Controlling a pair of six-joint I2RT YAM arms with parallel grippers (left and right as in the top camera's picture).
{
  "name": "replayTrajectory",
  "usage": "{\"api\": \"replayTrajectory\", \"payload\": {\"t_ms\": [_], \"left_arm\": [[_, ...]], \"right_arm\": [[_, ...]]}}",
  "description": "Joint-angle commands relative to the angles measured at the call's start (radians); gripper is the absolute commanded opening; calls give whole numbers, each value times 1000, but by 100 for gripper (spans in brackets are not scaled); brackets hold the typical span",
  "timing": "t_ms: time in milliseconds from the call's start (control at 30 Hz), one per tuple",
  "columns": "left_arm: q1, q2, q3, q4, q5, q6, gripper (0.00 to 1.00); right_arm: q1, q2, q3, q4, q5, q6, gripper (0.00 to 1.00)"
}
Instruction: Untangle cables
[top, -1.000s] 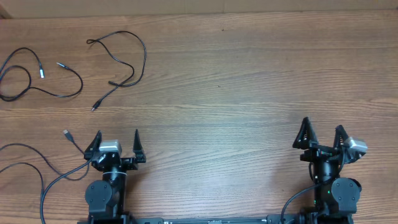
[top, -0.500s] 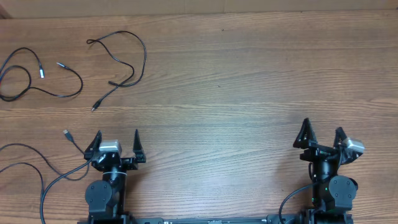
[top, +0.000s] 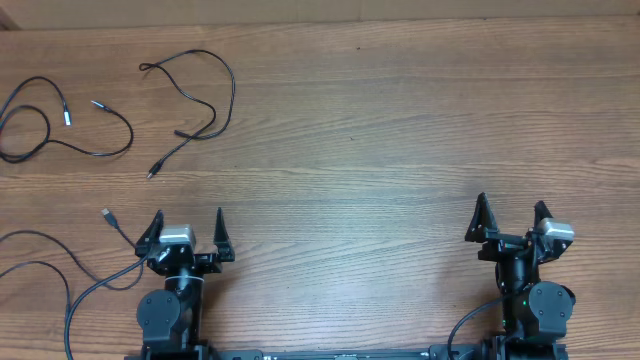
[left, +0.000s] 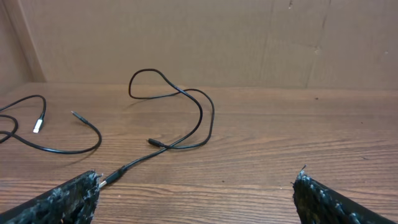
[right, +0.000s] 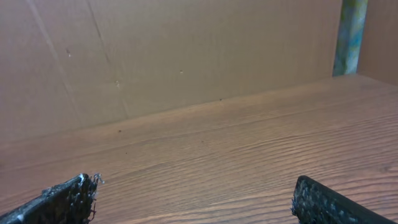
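Observation:
Three thin black cables lie apart on the wooden table's left side. One looped cable (top: 205, 95) is at the upper left; it also shows in the left wrist view (left: 193, 118). A second cable (top: 60, 145) with a white-tipped plug lies at the far left, also in the left wrist view (left: 56, 146). A third cable (top: 40, 265) with a plug end runs along the lower left edge, close to the left arm. My left gripper (top: 187, 228) (left: 196, 190) is open and empty. My right gripper (top: 510, 217) (right: 193, 193) is open and empty at the lower right, far from the cables.
A brown cardboard wall (right: 186, 56) stands behind the table's far edge (top: 400, 22). Both arm bases sit at the table's near edge, with thicker black wires trailing from them.
The right gripper has turned slightly to the left and moved a little lower. The left arm and the cables have not moved.

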Motion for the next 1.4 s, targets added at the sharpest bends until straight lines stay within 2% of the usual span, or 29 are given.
{"api": "replayTrajectory", "payload": {"t_ms": [0, 167, 400, 1367], "left_arm": [[6, -8, -5, 1, -9, 19, 100], [6, -8, -5, 1, -9, 19, 100], [6, -8, -5, 1, -9, 19, 99], [6, -8, -5, 1, -9, 19, 99]], "right_arm": [[-6, -11, -12, 5, -14, -12, 100], [-6, -11, -12, 5, -7, -15, 100], [1, -11, -12, 4, -14, -125, 100], [0, -10, -11, 7, -14, -121, 100]]}}
